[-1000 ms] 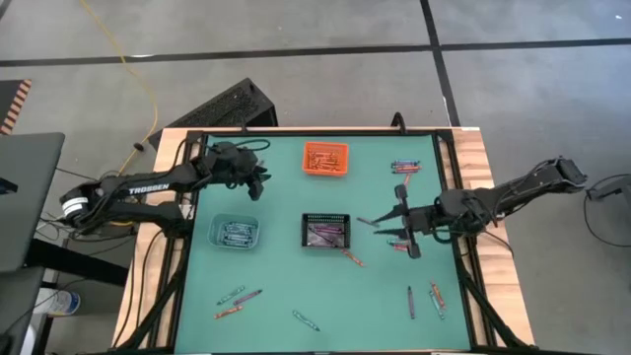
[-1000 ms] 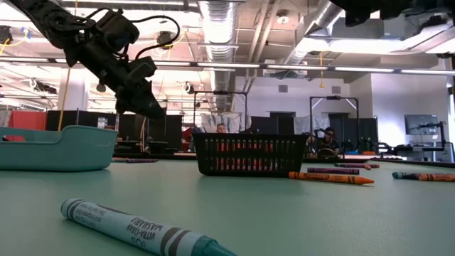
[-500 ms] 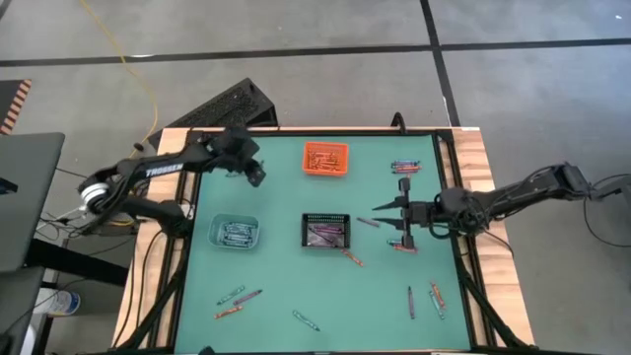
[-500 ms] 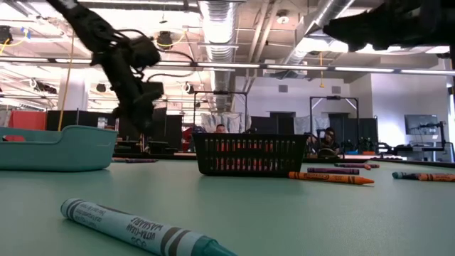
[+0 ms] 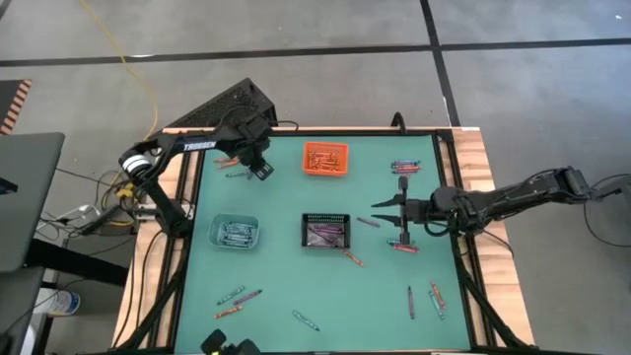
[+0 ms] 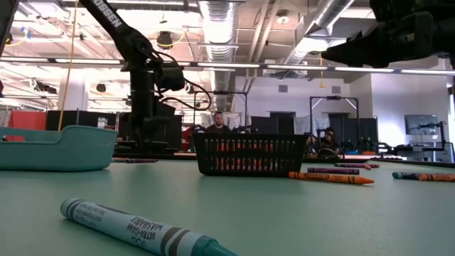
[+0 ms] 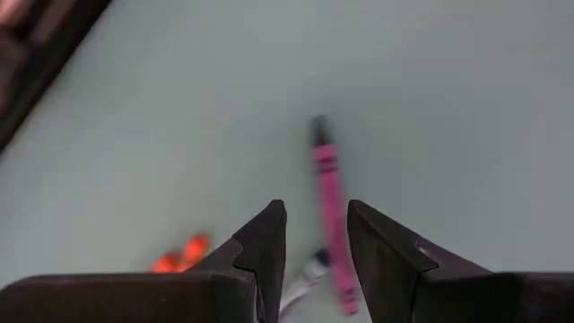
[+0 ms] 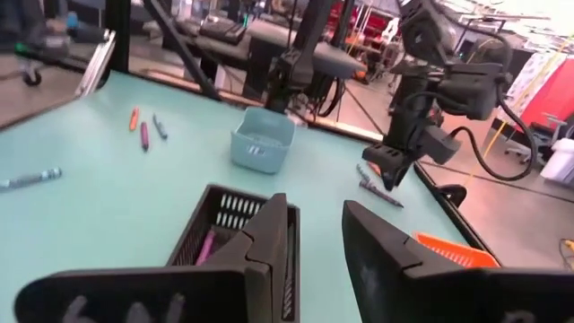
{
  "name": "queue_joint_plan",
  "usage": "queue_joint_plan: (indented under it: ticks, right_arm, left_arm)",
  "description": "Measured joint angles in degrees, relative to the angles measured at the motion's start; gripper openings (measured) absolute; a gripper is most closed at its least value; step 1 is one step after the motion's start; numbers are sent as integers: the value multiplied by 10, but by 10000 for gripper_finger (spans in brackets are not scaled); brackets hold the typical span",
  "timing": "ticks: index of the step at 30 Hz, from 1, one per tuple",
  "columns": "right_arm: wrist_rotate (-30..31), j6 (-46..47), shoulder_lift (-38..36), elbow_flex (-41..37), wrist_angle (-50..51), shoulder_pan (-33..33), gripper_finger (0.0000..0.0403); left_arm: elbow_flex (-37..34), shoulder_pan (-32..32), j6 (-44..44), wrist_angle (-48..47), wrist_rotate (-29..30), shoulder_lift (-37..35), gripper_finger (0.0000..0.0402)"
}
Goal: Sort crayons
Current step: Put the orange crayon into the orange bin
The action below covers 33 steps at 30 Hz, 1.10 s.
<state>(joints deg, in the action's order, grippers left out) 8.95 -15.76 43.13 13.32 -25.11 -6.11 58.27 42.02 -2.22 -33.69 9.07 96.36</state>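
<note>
My left gripper [image 5: 260, 170] [image 7: 315, 206] hangs open, pointing steeply down, over the table's far left corner. Below it lie a pink crayon [image 7: 328, 224], an orange one [image 7: 184, 254] and a pale one [image 7: 303, 280]; it touches none of them. In the high view these crayons [image 5: 237, 174] lie flat just left of the fingers. My right gripper [image 5: 387, 221] [image 8: 318, 235] is held level and open above the table's right half, with nothing between its fingers. More crayons [image 5: 402, 246] lie on the table under and around it.
An orange bin [image 5: 325, 158] stands at the far middle, a black basket [image 5: 325, 231] in the centre, a teal bin [image 5: 235, 233] at the left. Loose crayons lie at the far right [image 5: 404, 166], near right [image 5: 434, 296] and near left [image 5: 237, 296].
My left arm has swung out toward the table's far edge. Its gripper has tipped from a slant to nearly straight down and has sunk over the far-left crayons, staying open. My right gripper has sunk a little, still level and open.
</note>
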Motion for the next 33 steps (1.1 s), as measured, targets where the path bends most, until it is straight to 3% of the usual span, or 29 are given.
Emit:
queue_joint_plan:
  ticks: [6,11,33]
  right_arm:
    - [0,-11,-2,0,13,3,111]
    - [0,-15,0,0,31,3,111]
    - [-19,8,0,0,26,1,111]
  left_arm:
    - [19,25,-12,-51,75,3,111]
    - [11,65,-18,-91,67,3,101]
    - [-22,139,173,-111,101,3,82]
